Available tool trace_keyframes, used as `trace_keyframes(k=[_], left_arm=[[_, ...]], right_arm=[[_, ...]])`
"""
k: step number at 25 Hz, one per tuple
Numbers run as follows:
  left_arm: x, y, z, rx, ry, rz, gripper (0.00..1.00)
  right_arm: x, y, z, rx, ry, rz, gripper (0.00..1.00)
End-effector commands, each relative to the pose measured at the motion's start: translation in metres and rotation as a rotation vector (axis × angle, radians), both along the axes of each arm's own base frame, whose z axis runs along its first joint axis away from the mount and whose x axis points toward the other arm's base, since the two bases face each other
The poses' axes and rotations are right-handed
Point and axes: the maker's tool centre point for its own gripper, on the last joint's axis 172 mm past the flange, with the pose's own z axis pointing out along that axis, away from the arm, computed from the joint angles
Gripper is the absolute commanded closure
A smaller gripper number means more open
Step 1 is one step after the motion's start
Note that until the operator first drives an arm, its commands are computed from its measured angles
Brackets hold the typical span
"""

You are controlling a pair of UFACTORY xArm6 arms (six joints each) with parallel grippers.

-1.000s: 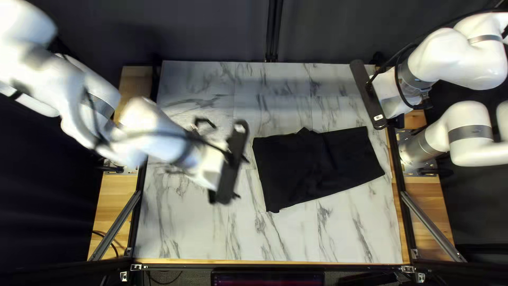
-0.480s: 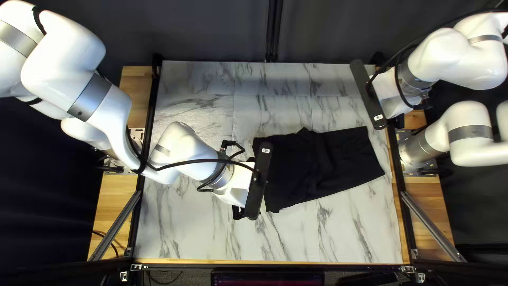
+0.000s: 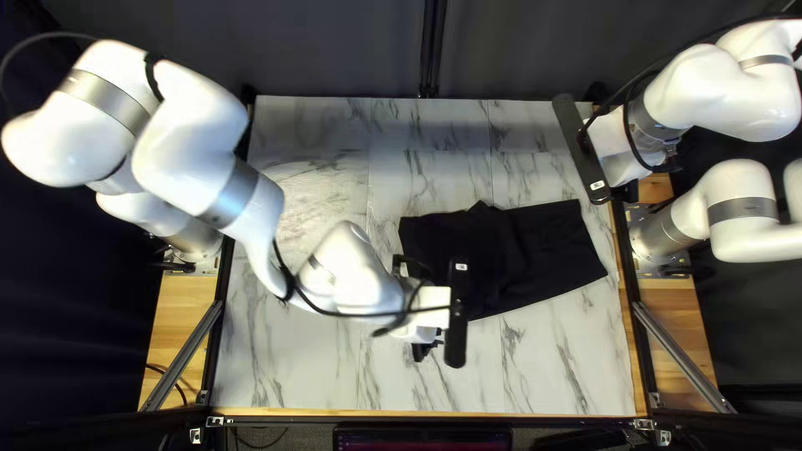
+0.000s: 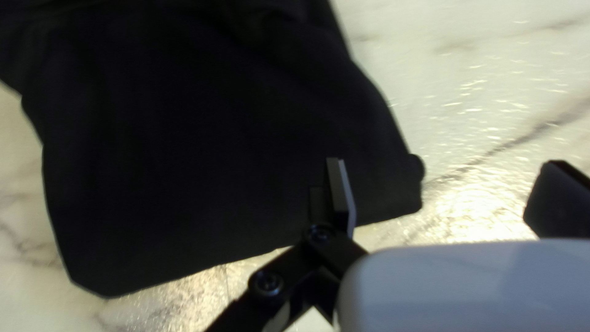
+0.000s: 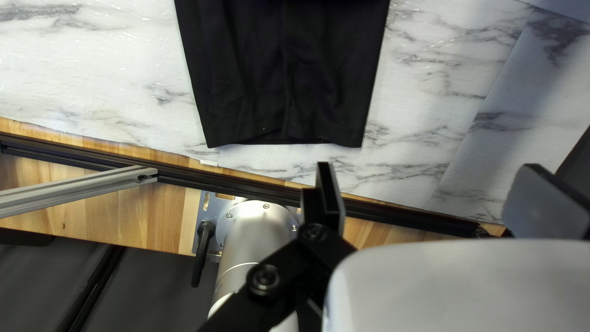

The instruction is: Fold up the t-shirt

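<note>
And the left arm [image 3: 188, 167] is the mover here, swung in from the left of the top left view and nearer the front edge since half a second ago, its gripper mount now covering the black shirt's near-left corner; its gripper [image 4: 442, 184] has its fingers spread wide, one over the dark cloth, the other out past it above the marble-look table [image 3: 292, 359], a shirt corner [image 4: 413, 184] showing between them, nothing pinched; that change puts it, I'd judge, in line for a grab at that end, and the next call is to drop lower and close on the fabric, with the risk of catching one layer only or missing the edge; on to the t-shirt [image 3: 543, 250] itself, lying right of the table's middle, rumpled along its far side, same place as before, seemingly part folded already; and over at the right edge the right arm [image 3: 727, 92] hasn't budged, its gripper [image 5: 430, 178] parted too and holding nothing, well short of the cloth's narrower end, waiting its turn perhaps.
</note>
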Motion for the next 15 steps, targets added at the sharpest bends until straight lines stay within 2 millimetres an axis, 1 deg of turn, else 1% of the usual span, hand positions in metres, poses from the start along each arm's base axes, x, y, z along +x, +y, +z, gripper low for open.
trace_keyframes(k=[1, 7, 8, 10, 11, 12, 13, 14, 15], left_arm=[[0.002, -0.005, -0.016, 0.096, 0.078, 0.087, 0.00], [-0.003, -0.004, -0.033, 0.148, 0.138, 0.142, 0.00], [-0.005, -0.003, -0.036, 0.150, 0.146, 0.150, 0.04], [-0.008, 0.001, -0.036, 0.152, 0.155, 0.161, 0.18], [-0.009, 0.002, -0.035, 0.152, 0.156, 0.163, 0.28], [-0.011, 0.004, -0.035, 0.151, 0.157, 0.164, 0.45], [-0.012, 0.006, -0.033, 0.149, 0.157, 0.167, 0.56], [-0.013, 0.006, -0.032, 0.148, 0.156, 0.167, 0.57], [-0.014, 0.008, -0.028, 0.145, 0.151, 0.163, 0.61]], right_arm=[[0.000, 0.000, 0.000, 0.000, 0.000, 0.000, 0.00], [0.000, 0.000, 0.000, 0.000, 0.000, 0.000, 0.00], [0.000, 0.000, 0.000, 0.000, 0.000, 0.000, 0.00], [0.000, 0.000, 0.000, 0.000, 0.000, 0.000, 0.00], [0.000, 0.000, 0.000, 0.000, 0.000, 0.000, 0.00], [0.000, 0.000, 0.000, 0.000, 0.000, 0.000, 0.00], [0.000, 0.000, 0.000, 0.000, 0.000, 0.000, 0.00], [0.000, 0.000, 0.000, 0.000, 0.000, 0.000, 0.00], [0.000, 0.000, 0.000, 0.000, 0.000, 0.000, 0.00]])
